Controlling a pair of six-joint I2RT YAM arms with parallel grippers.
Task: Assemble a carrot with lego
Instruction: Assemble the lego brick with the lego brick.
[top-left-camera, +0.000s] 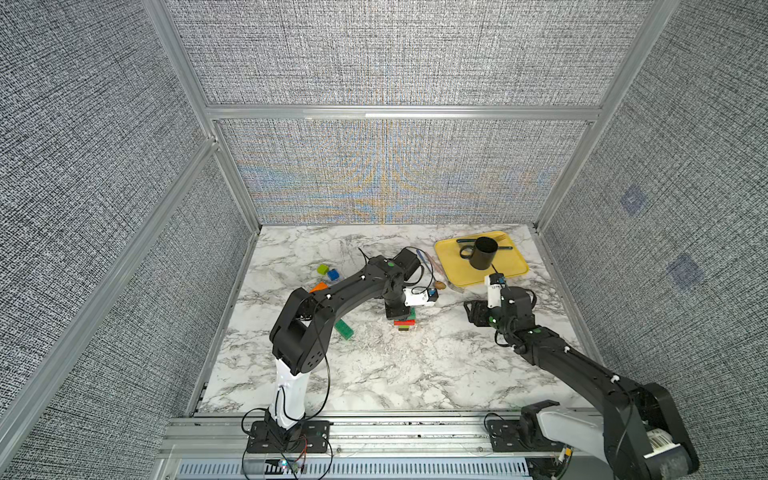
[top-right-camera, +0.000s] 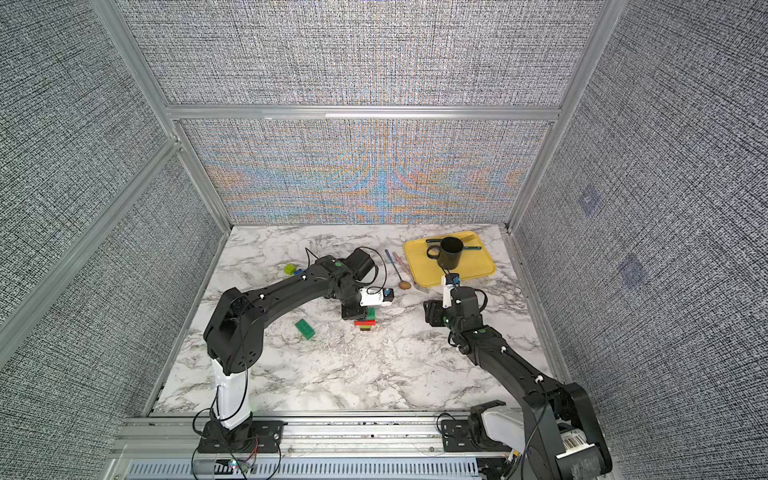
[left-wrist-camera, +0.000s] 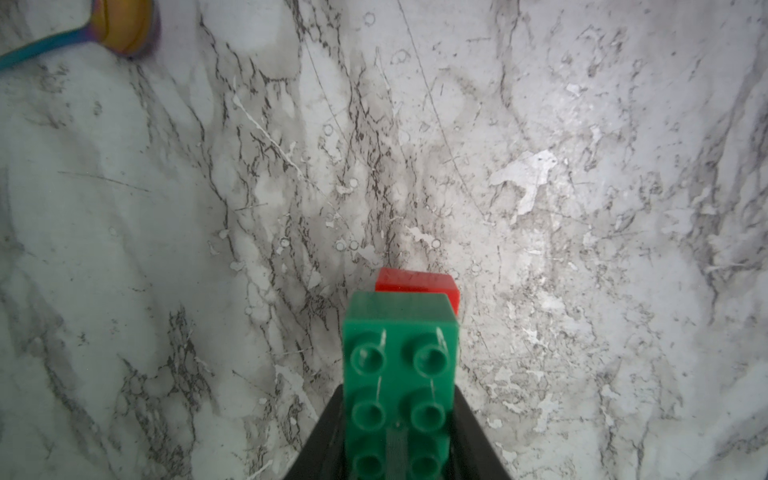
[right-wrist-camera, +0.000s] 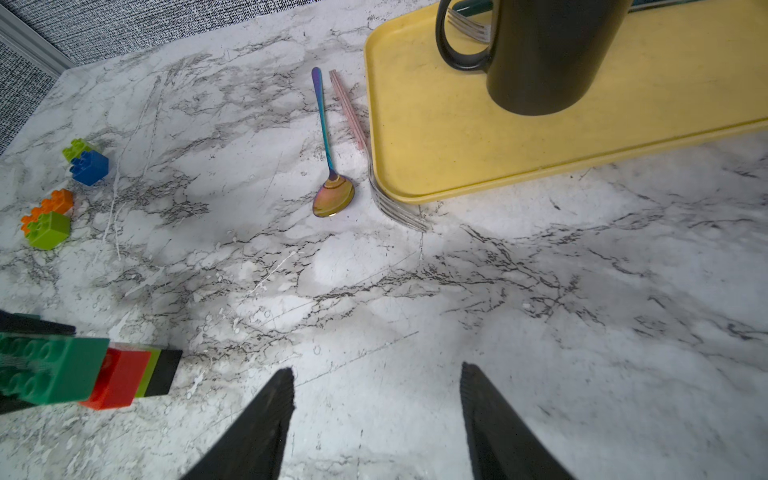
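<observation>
The left gripper (top-left-camera: 397, 311) clamps the dark green brick (left-wrist-camera: 399, 374) atop the carrot (top-left-camera: 405, 324), a black, lime and red stack at the centre of the marble table (top-left-camera: 374, 374). At its 3 o'clock the right gripper (right-wrist-camera: 376, 370) hangs with jaws apart, empty. At 1 o'clock a yellow tray (top-left-camera: 457, 270) carries a black mug (top-left-camera: 484, 253), interior unseen, and a fork (right-wrist-camera: 469, 25). A barcode sticker (top-right-camera: 575, 442) on the right arm's base is too small to read.

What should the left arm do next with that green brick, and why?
Probably open the left gripper and back off: the green brick it grips looks seated on the red layer, and the orange brick lies loose.
</observation>
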